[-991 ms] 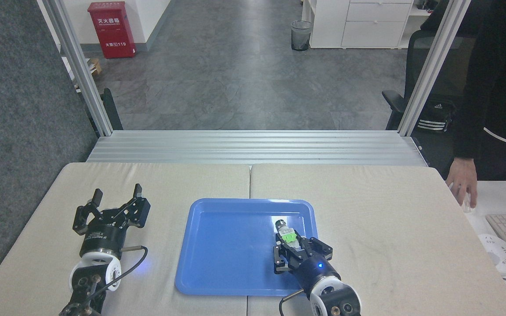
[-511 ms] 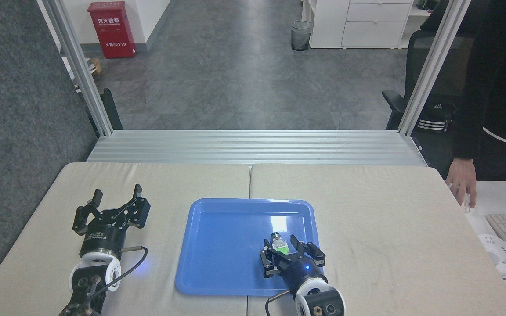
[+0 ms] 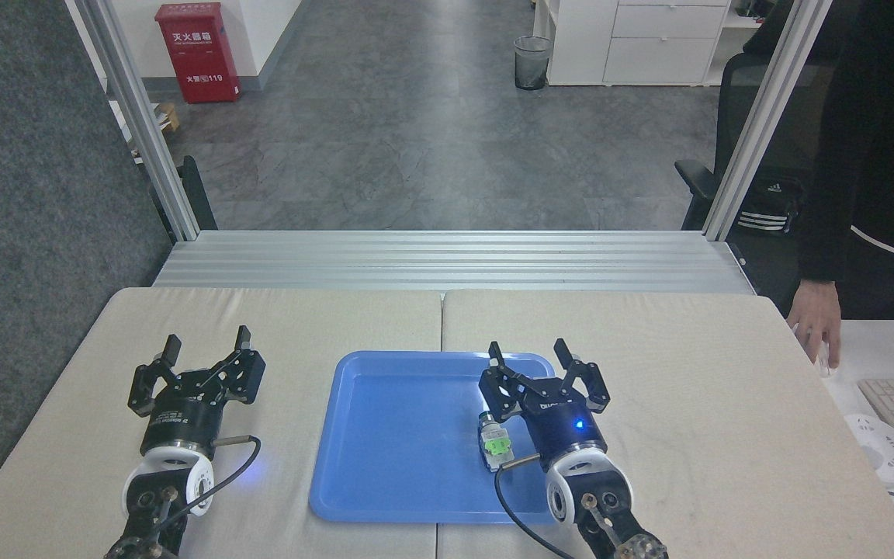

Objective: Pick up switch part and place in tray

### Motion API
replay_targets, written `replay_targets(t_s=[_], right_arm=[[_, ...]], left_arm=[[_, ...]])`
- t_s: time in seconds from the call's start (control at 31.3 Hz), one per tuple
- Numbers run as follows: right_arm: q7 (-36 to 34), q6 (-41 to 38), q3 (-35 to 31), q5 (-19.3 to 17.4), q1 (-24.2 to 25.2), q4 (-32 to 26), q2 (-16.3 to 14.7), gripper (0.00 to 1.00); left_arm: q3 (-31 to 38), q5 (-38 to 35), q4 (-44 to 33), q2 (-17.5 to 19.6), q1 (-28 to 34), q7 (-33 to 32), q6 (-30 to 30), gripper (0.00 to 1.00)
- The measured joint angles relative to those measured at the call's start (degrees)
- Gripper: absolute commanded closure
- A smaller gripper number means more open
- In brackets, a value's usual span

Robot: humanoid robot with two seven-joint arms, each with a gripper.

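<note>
Switch part (image 3: 494, 448): you see it lying free inside the tray (image 3: 400, 435), toward 4 o'clock.
Right gripper (image 3: 544, 365): jaws spread, empty, over the tray's 2 o'clock corner.
Left gripper (image 3: 206, 346): jaws spread, above the desk (image 3: 695, 404) at the tray's 9 o'clock.

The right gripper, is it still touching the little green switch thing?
Apart. The head view shows the right gripper open, its fingers up past the switch part, which lies alone in the tray.
</note>
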Motion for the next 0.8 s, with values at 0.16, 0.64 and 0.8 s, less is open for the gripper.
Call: replay_targets(t_s=[0.16, 0.64, 0.8], right_arm=[[-4.8, -2.9, -2.6, -1.5, -1.4, 1.9, -4.1, 0.03], [-5.6, -4.9, -8.0, -7.9, -0.3, 5.5, -14.0, 0.03], [-3.3, -5.0, -9.1, -8.7, -0.2, 6.0, -16.0, 0.03]], left_arm=[[0.1, 0.1, 0.0, 0.0, 0.0, 0.0, 0.0, 0.0], [0.4, 0.2, 0.1, 0.0, 0.0, 0.0, 0.0, 0.0], [0.5, 0.2, 0.1, 0.0, 0.0, 0.0, 0.0, 0.0]])
